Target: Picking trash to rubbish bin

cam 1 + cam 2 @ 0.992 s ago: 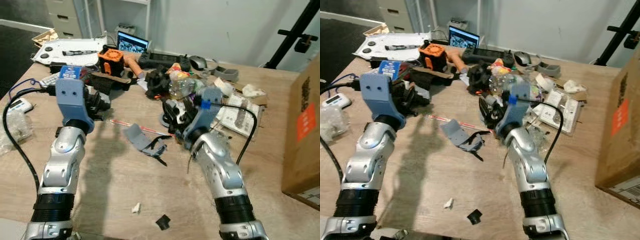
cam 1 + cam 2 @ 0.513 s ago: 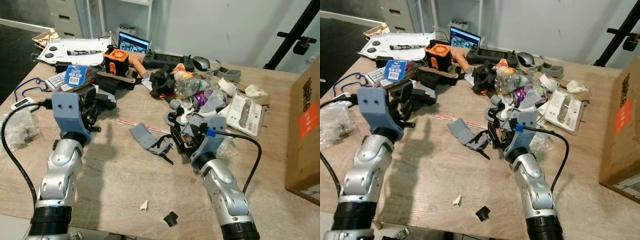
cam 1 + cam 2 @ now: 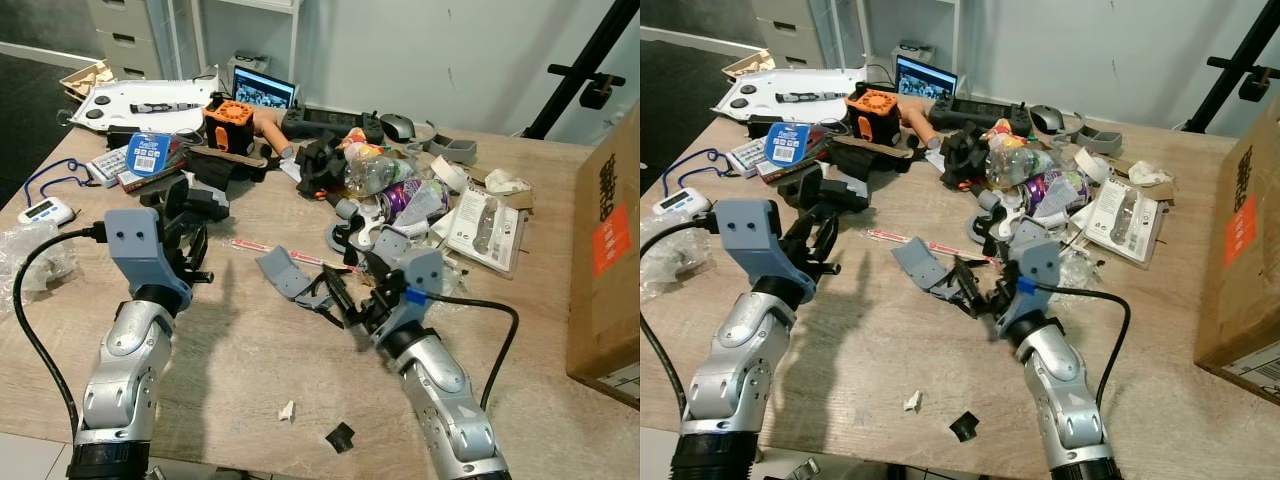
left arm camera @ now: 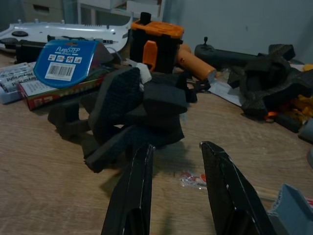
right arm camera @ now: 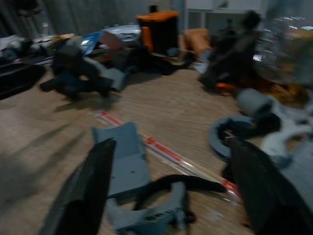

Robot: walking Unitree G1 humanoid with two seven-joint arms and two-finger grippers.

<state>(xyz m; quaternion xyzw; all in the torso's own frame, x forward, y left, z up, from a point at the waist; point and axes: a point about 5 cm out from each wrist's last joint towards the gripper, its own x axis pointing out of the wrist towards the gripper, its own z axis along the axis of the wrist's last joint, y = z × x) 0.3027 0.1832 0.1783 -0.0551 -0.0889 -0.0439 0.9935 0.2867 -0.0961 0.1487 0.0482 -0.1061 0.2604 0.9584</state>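
Note:
A bent grey plastic piece (image 3: pixel 282 272) with a black strap (image 5: pixel 176 183) lies mid-table. My right gripper (image 3: pixel 345 300) hovers low at its right end, open wide, and the right wrist view shows the piece (image 5: pixel 128 169) lying between the two fingers (image 5: pixel 83 196). A thin red-and-white strip (image 3: pixel 268 248) lies just beyond it. My left gripper (image 3: pixel 186 238) is open above the table, apart from a clump of black foam pieces (image 4: pixel 132 105) in front of its fingertips (image 4: pixel 142 161). Nothing is held in either gripper.
A heap of clutter (image 3: pixel 385 185) with a crushed bottle, packets and black parts crowds the back of the wooden table (image 3: pixel 230 350). A cardboard box (image 3: pixel 605 250) stands at the right edge. Small white (image 3: pixel 287 410) and black (image 3: pixel 340 437) scraps lie near the front.
My right gripper has come away from the clutter heap, down and nearer, to the grey piece's end. The left gripper drew back slightly from the foam. The camera barely shifted.

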